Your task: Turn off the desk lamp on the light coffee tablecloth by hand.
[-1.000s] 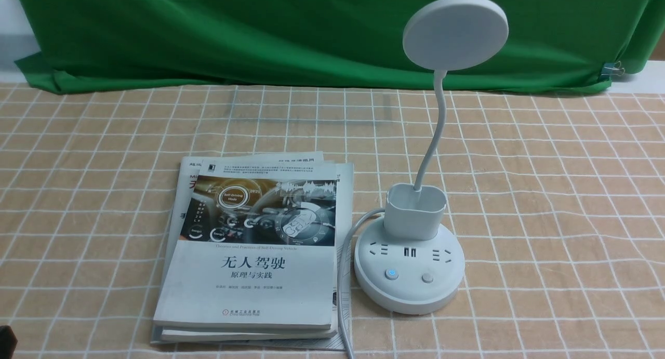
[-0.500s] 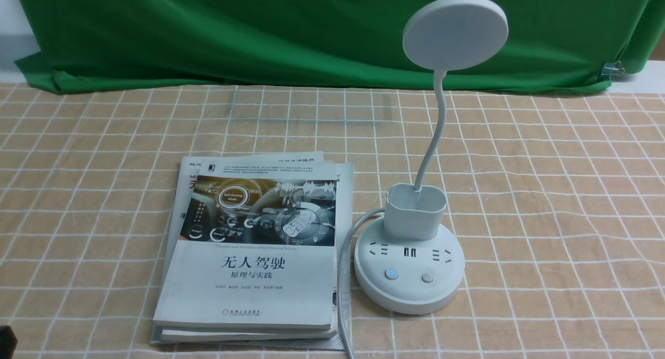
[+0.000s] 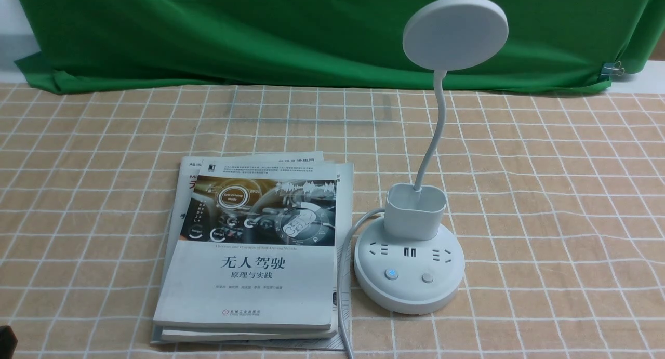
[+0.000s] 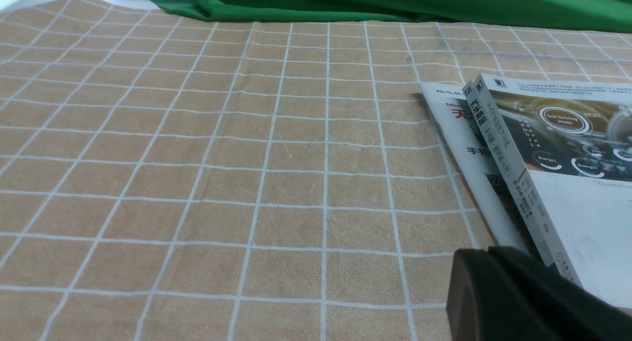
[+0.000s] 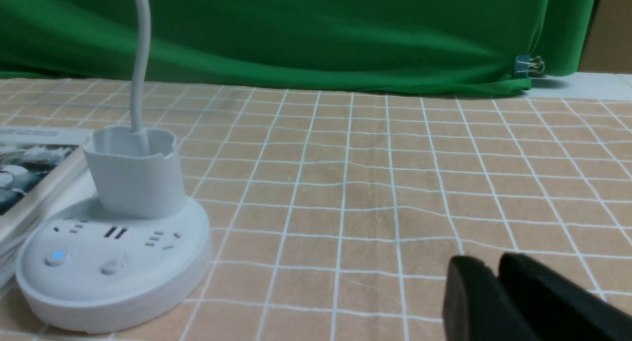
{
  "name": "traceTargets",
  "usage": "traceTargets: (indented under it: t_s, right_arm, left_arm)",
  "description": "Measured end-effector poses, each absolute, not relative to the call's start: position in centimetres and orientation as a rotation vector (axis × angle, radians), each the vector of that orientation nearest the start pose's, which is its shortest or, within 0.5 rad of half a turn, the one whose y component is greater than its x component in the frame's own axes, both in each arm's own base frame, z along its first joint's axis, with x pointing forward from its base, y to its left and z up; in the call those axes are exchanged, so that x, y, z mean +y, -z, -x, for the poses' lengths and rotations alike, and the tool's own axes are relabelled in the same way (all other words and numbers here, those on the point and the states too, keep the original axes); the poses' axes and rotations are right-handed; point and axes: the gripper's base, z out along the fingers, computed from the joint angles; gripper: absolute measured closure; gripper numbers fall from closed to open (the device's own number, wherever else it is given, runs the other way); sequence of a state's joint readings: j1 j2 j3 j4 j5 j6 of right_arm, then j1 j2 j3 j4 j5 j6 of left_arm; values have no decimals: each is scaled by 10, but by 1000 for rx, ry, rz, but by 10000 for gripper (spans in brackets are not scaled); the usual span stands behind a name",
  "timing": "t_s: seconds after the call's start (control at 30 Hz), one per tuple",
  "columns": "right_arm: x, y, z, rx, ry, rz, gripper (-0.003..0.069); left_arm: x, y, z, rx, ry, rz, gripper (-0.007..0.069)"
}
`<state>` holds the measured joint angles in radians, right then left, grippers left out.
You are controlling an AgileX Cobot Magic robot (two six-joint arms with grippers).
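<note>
The lamp (image 3: 415,244) is white and stands upright on the tablecloth (image 3: 545,203) at about five o'clock from the middle of the table, its round base flat on the cloth with sockets across the top and two buttons at its six o'clock edge, the left one glowing blue. A small cup holder sits on the base at twelve o'clock, and from it a thin neck curves up to a flat round disc head tilted toward the front. The tan cloth, gridded with thin white lines, covers the whole tabletop.
</note>
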<state>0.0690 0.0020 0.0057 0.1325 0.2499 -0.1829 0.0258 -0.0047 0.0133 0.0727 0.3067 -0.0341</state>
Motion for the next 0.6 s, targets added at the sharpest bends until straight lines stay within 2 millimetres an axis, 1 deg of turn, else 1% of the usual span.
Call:
traceTargets:
  t_s: [0.6]
  right_arm:
    - [7, -189, -55, 1734, -39, 131, 516]
  left_arm:
    - [3, -181, -54, 1799, -63, 7, 620]
